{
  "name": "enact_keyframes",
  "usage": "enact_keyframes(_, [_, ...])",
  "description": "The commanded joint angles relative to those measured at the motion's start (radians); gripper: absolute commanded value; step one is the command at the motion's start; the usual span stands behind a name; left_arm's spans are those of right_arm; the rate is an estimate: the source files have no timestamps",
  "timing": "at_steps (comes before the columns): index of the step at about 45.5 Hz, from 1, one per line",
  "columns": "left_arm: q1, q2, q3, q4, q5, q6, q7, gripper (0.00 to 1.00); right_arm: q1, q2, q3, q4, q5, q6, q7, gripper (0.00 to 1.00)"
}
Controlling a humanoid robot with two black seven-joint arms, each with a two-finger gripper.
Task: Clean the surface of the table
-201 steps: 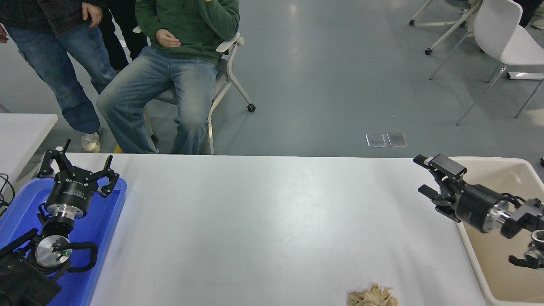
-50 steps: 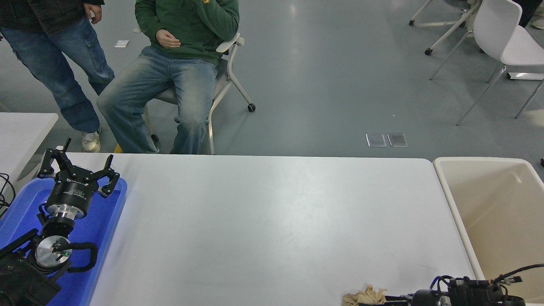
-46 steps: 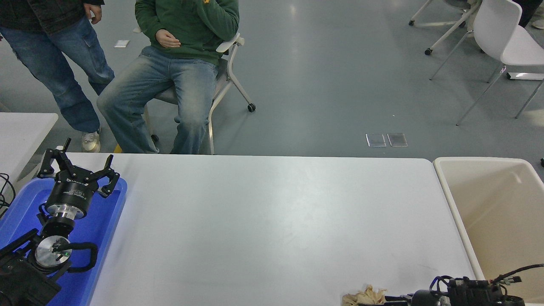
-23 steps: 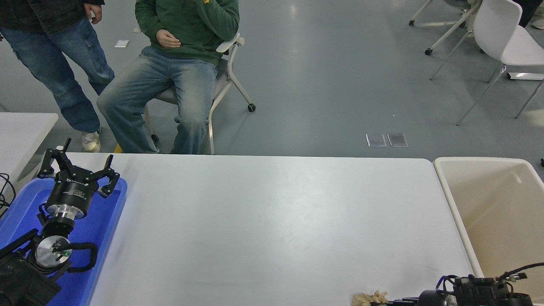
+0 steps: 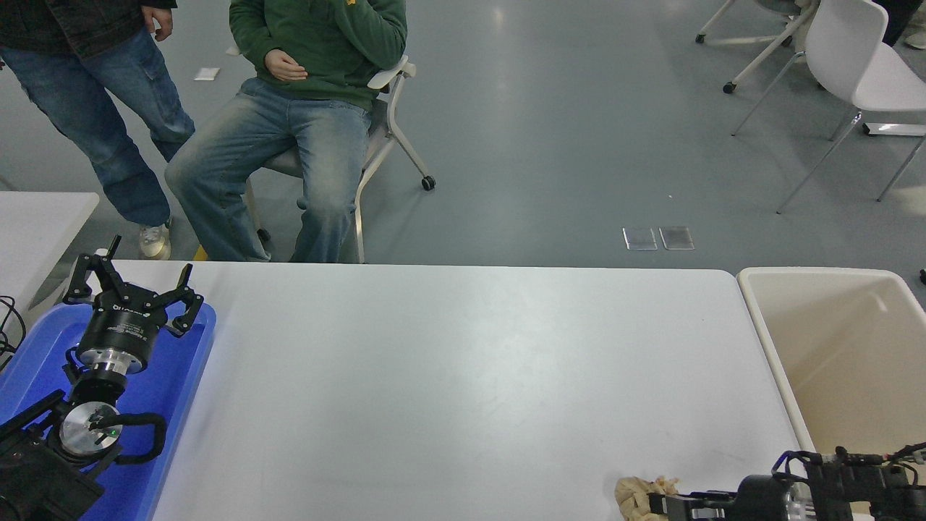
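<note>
The table surface (image 5: 448, 376), a wide matte-white top with rounded corners, fills most of the lower half of the head view. Near its front edge, toward the right, a crumpled beige cloth (image 5: 636, 495) is seen held just above the white top. The right gripper (image 5: 662, 505) is placed low at the bottom edge of the picture, coming in from the right, and its black fingertips are pressed against the cloth; the cloth appears to be clamped between them, though part of the grasp is cut off by the frame edge. The left gripper (image 5: 132, 289) is parked at the lower left with its fingers spread apart, above a blue tray (image 5: 184, 383) which is set on the left end of the table. A cream plastic bin (image 5: 767, 318) is placed just beside the right end of the table. At the far side, a person in a green sweater (image 5: 318, 43) is seated on a chair, and another person in jeans (image 5: 94, 108) is standing at the left.
</note>
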Motion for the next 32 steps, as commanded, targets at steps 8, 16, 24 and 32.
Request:
enact_keyframes(8, [0.0, 0.0, -0.001, 0.0, 0.0, 0.0, 0.0, 1.0, 0.225, -0.239, 0.153, 0.032, 0.292, 0.172, 0.011, 0.0])
enact_keyframes(16, [0.0, 0.0, -0.001, 0.0, 0.0, 0.0, 0.0, 1.0, 0.34, -0.293, 0.152, 0.027, 0.338, 0.233, 0.011, 0.0])
enact_keyframes(24, [0.0, 0.0, -0.001, 0.0, 0.0, 0.0, 0.0, 1.0, 0.409, -0.307, 0.145, 0.02, 0.344, 0.264, 0.009, 0.0])
enact_keyframes(32, [0.0, 0.0, -0.001, 0.0, 0.0, 0.0, 0.0, 1.0, 0.416, -0.307, 0.147, 0.018, 0.344, 0.265, 0.006, 0.0])
